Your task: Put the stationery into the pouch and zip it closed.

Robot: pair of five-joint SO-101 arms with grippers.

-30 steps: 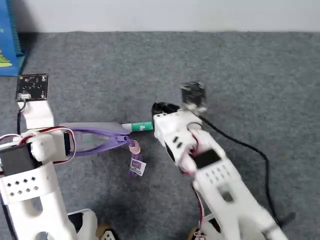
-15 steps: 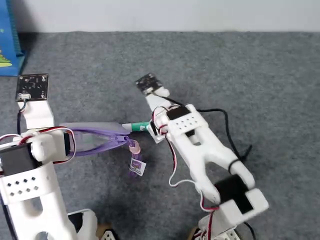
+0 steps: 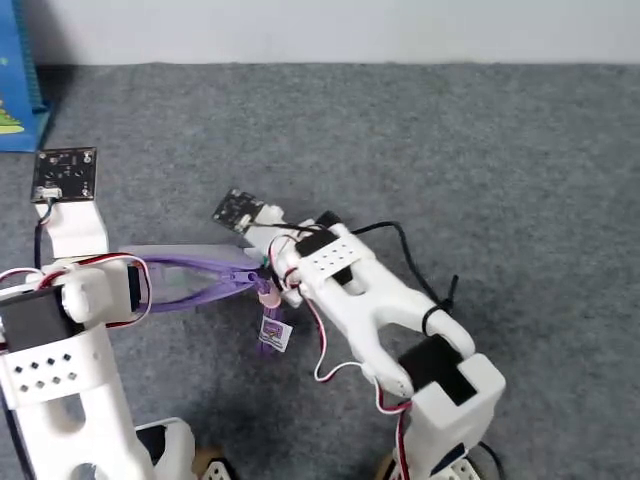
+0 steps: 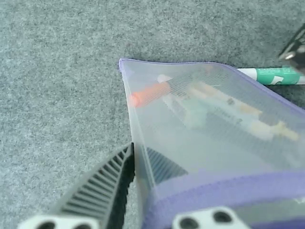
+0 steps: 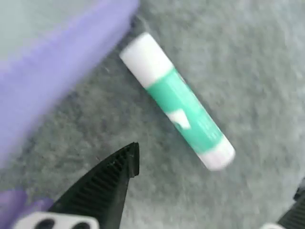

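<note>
Pouch (image 4: pixel 205 124): soft, light mesh, so it'll likely fold and drag on the mat (image 3: pixel 500 150). The left gripper (image 4: pixel 143 164) is clenched on its corner hem, zip edge (image 4: pixel 224 186) right at the jaws and pens (image 4: pixel 209 102) inside just beyond. Glue stick (image 5: pixel 178 102): probably light, rigid, slick and prone to rolling, so grip mid-barrel, across the axis. It lies just ahead of the right gripper (image 5: pixel 217 174), jaws spread, holding nothing. Versus 1 s ago, the right arm has swung toward the pouch mouth; left arm and pouch unchanged.
</note>
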